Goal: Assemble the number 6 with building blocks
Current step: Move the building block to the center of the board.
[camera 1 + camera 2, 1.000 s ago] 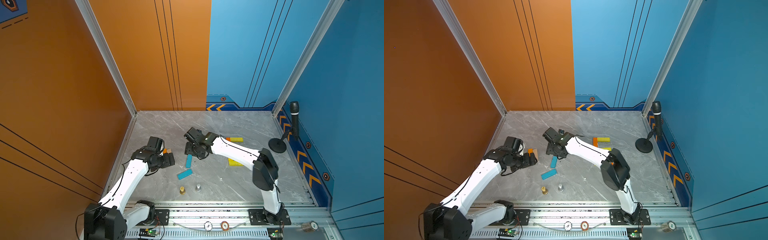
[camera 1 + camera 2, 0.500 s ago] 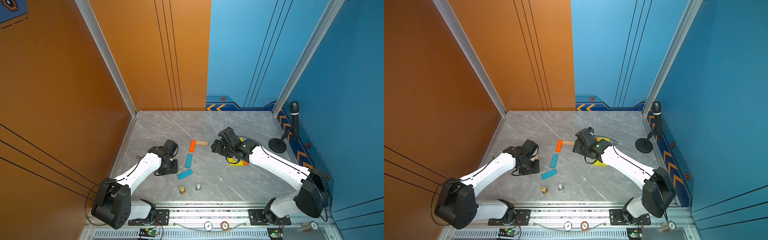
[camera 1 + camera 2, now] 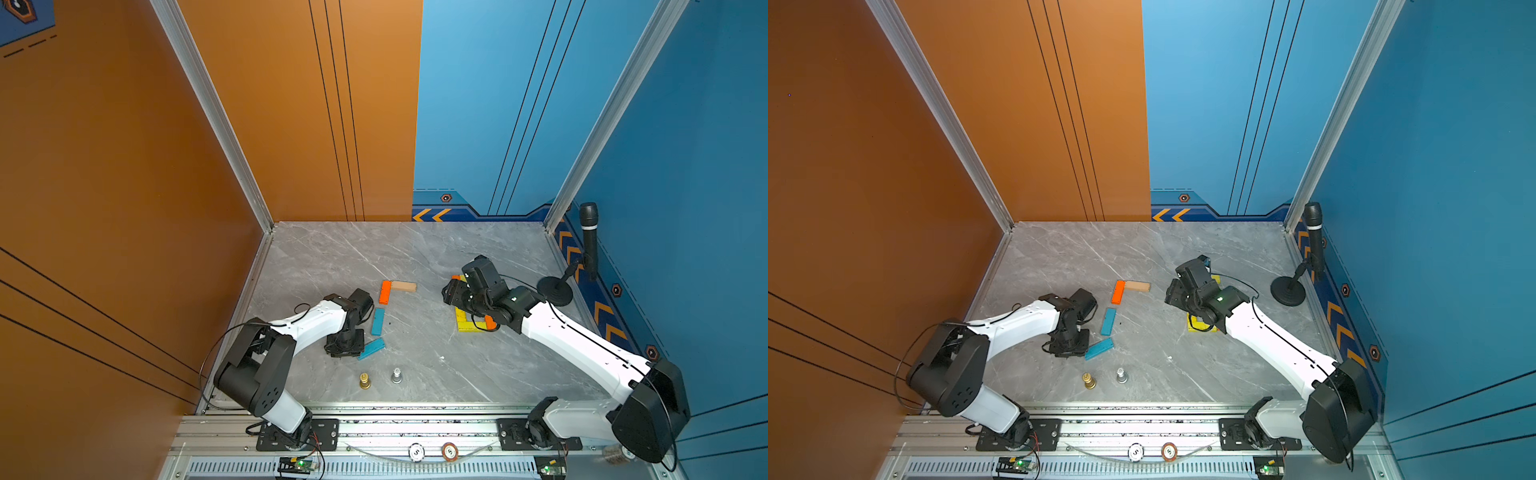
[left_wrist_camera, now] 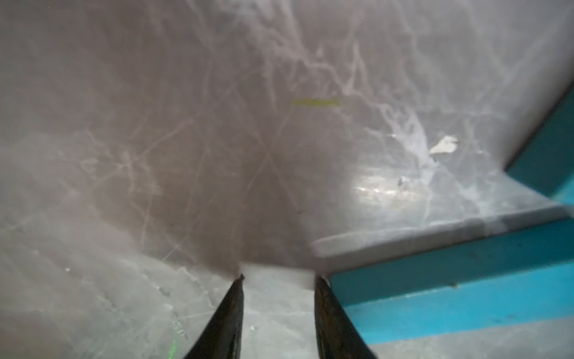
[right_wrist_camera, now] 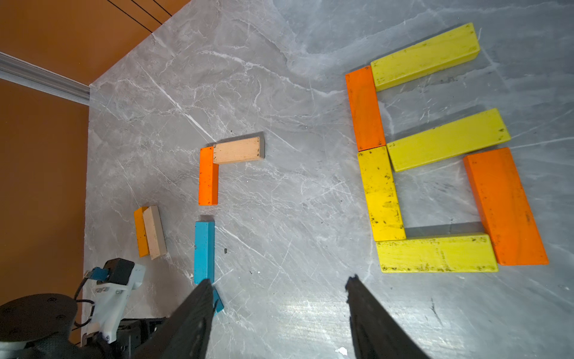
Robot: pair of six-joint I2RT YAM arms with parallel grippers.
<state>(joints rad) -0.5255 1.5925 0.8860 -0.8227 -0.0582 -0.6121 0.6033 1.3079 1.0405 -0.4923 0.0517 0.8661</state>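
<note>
The building blocks [image 5: 380, 192] nearest my right claw lay flat on the counter [image 5: 279, 93] as a 6. It was made of four yellow and two orange blocks with their ends touching. The tilted orange block [image 5: 504, 206] closed the loop. In both top views my right arm [image 3: 582, 345] covered most of that figure.

Well apart from it lay a second run of blocks. A tan block [image 5: 237, 150] butted against one end of a second orange block [image 5: 208, 175]. Past the other end, across a small gap, a teal block [image 5: 204, 251] lay in line. The angled teal block [image 3: 371, 348] lay just beyond that. A loose orange-and-tan pair [image 5: 149, 231] lay side by side, touching, nearer the orange wall [image 5: 46, 46].

My right claw [image 5: 279, 279] hung over bare counter between the two groups, its fingers wide apart with nothing between them. My left claw [image 4: 279, 276] pointed down at the counter just beside the angled teal block. Its fingers stood narrow, and only counter showed in the gap, though that view was blurred.

Toward the front edge stood a gold pawn [image 3: 365, 380] and a silver pawn [image 3: 396, 375], near each other. A microphone [image 3: 588, 237] stood by the right wall.
</note>
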